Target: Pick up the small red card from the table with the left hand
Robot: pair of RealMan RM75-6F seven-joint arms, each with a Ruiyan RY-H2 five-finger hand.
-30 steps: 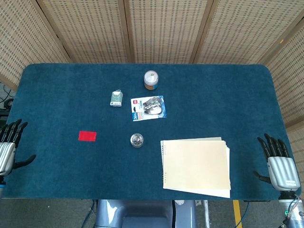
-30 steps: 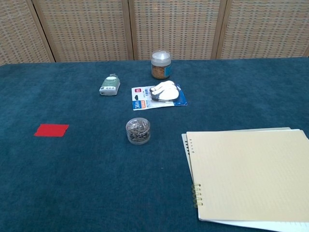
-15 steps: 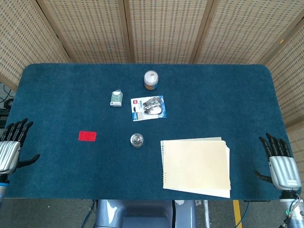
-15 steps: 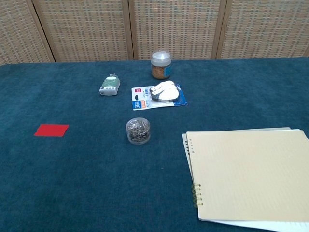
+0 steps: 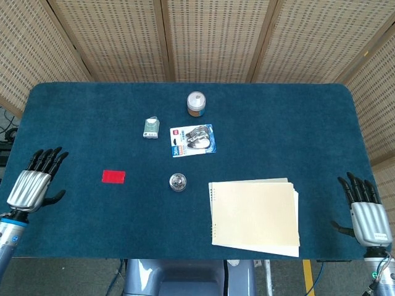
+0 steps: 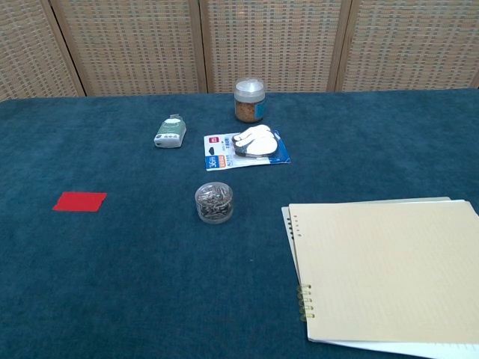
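The small red card (image 5: 113,177) lies flat on the blue table (image 5: 92,123), left of centre; the chest view shows the red card (image 6: 79,201) at its left side. My left hand (image 5: 34,184) hovers over the table's left edge, well left of the card, fingers spread and holding nothing. My right hand (image 5: 366,213) stays at the table's right front corner, fingers extended and empty. Neither hand shows in the chest view.
A clear tub of paper clips (image 5: 178,182) stands right of the card. Behind it lie a blister pack (image 5: 193,139), a small green-and-white box (image 5: 151,128) and a jar (image 5: 196,103). A spiral notebook (image 5: 254,216) covers the front right.
My left hand has moved right and forward, from off the table's left edge to over it, closer to the red card. The right hand has barely shifted.
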